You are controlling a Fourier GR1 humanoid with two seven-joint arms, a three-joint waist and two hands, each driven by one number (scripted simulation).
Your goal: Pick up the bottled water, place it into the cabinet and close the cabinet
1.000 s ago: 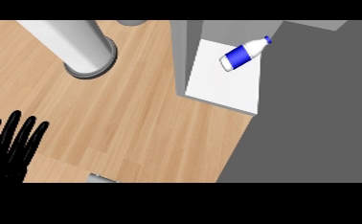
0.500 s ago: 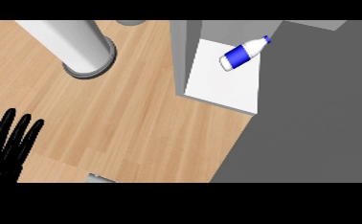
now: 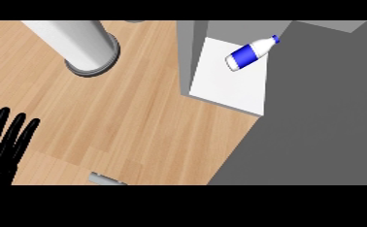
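Note:
The bottled water (image 3: 249, 54), white with a blue label and blue cap, lies tilted on its side on the white shelf (image 3: 229, 88) inside the grey cabinet (image 3: 188, 46) at the upper right. No hand touches it. My left hand (image 3: 14, 141) rests at the lower left edge over the wooden counter, fingers straight and pointing up, holding nothing. My right hand does not show in the head view.
A tall grey cylinder (image 3: 79, 41) stands on the wooden counter (image 3: 136, 114) at the upper left. A large grey panel (image 3: 308, 124) covers the right side of the view. A small grey object (image 3: 106, 178) sits at the bottom edge.
My left hand has slid slightly higher and further left toward the edge. The bottle and the cabinet have not moved.

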